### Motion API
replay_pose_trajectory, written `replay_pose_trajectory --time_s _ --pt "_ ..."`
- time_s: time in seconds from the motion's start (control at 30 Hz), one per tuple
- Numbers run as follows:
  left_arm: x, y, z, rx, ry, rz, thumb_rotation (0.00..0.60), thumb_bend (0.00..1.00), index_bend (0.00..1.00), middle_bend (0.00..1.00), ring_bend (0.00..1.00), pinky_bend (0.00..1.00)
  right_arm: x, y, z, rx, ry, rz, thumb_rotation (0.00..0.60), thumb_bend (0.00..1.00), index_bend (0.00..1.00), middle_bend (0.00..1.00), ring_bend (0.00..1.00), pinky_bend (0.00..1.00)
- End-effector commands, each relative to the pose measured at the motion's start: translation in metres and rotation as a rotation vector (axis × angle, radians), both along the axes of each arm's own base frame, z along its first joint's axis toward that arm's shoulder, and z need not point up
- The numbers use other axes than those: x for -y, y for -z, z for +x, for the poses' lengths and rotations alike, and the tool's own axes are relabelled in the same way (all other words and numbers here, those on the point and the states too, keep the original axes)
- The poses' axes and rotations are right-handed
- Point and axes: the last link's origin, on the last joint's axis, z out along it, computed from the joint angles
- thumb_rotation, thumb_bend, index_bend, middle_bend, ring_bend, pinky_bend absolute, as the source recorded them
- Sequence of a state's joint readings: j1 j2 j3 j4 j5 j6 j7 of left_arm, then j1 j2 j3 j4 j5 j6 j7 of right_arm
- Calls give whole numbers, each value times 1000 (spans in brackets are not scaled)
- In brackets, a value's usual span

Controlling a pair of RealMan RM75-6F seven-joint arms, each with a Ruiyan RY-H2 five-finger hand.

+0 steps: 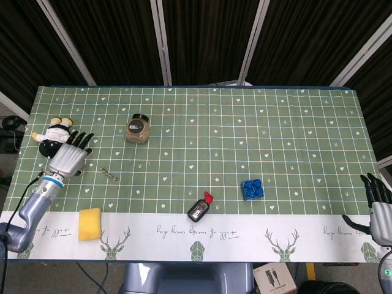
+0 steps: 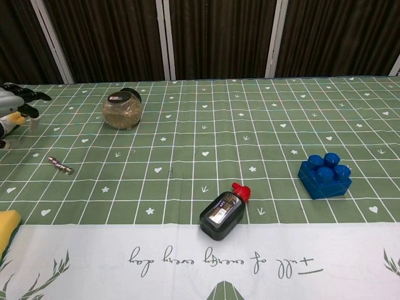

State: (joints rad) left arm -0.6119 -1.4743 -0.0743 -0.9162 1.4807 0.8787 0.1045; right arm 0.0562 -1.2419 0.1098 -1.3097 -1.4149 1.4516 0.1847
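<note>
the plush toy [image 1: 52, 130] lies just behind the left hand [image 1: 68, 158], to the left of its spread fingers.

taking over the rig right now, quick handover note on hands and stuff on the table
Left hand: open, fingers spread, beside the plush toy at the left of the table; contact unclear.
Right hand: open, off the table's right edge, holding nothing.
Jar, small metal piece, yellow sponge, ink bottle and blue brick lie untouched.
Done: nothing lifted.
Left: the toy is not yet gripped.
</note>
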Motion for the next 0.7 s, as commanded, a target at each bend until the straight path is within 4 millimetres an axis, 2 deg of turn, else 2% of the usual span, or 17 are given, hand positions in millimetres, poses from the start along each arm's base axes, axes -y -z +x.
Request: replay_pose_trajectory --time_s 0.03,0.23,0.7 --pt "-2 12 3 -4 7 -32 600 305 439 0 0 0 0 -1 -1 0 3 -3 600 103 61 0 0 135" --pt "-3 28 5 -25 25 -64 600 308 452 0 0 0 0 -3 -3 0 9 -11 600 102 61 0 0 135" --pt "-11 38 11 -37 27 -77 600 309 477 0 0 0 0 -3 -2 8 1 -16 600 101 61 0 0 121"
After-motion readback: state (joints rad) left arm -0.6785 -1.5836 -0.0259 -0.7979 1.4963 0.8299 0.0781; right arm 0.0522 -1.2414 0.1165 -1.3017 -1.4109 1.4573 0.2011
